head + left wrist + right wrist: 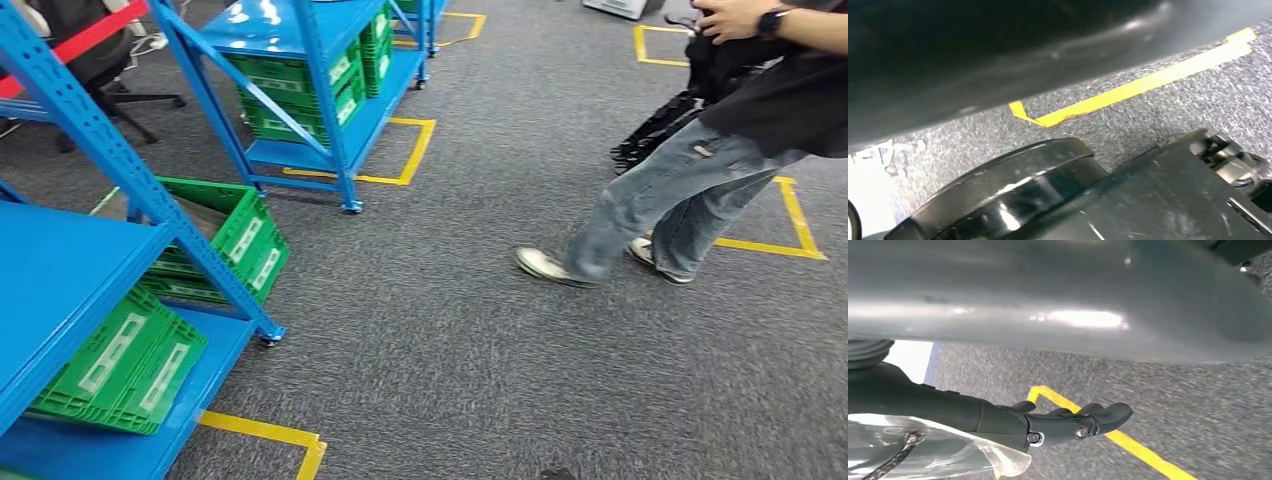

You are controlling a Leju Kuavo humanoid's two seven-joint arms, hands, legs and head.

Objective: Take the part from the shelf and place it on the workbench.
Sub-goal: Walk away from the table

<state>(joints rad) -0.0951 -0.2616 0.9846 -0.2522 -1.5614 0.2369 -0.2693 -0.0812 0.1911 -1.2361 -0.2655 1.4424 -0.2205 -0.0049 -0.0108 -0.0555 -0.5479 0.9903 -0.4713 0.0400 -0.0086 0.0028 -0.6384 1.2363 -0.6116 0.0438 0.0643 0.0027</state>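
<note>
In the right wrist view my right hand (1048,424) hangs over the grey carpet, its dark fingers stretched out along a clear plastic cover (933,452). The cover lies against the underside of the hand, with a braided cable at it. The hand is open and grips nothing, and the cover's loose end sticks out past the fingers' base. A blue shelf (60,270) stands at my left in the head view.
Green crates (125,365) sit on the near blue shelf's lower level, and a second blue rack (310,80) with crates stands farther back. A person in jeans (680,190) walks across the carpet at right. Yellow tape (265,432) marks squares on the floor.
</note>
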